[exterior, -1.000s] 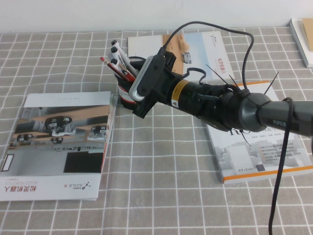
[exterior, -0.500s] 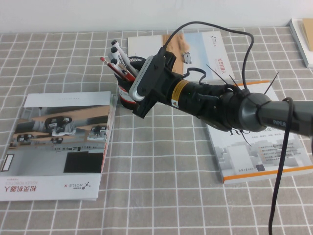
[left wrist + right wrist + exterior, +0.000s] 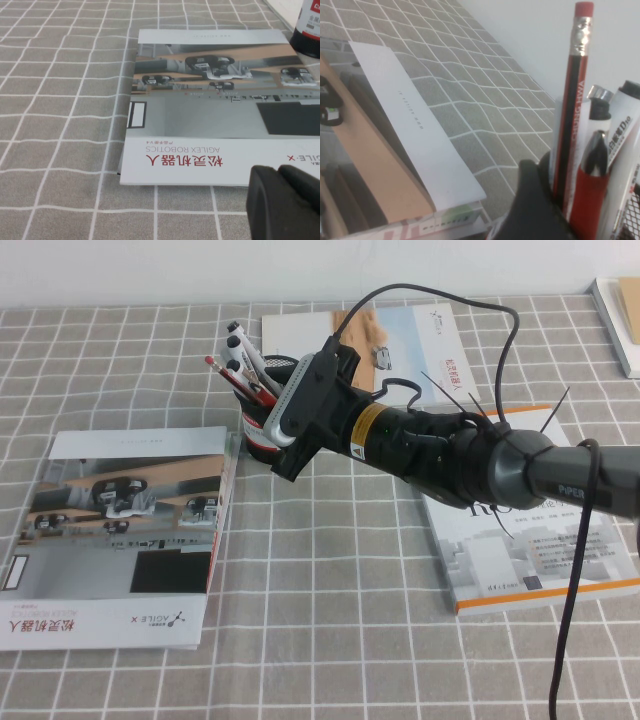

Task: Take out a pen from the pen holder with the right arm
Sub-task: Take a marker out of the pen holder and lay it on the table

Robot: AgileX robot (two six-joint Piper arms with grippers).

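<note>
Right hand (image 3: 268, 430) sat against the pen holder (image 3: 252, 448) at 11 o'clock, grip impossible to tell, pens (image 3: 245, 365) just off its 10 o'clock and leaning that way; left hand (image 3: 279, 172), clenched empty, hung well apart short of the booklet's near edge.

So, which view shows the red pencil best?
Right wrist view: pencil close, whole upper end, beside the right gripper. High view: small, in the holder. Left wrist view: none; left gripper near the booklet.

Checked cloth (image 3: 330, 640): booklets (image 3: 120, 540), pen holder (image 3: 256, 440), maybe book (image 3: 620, 320)
</note>
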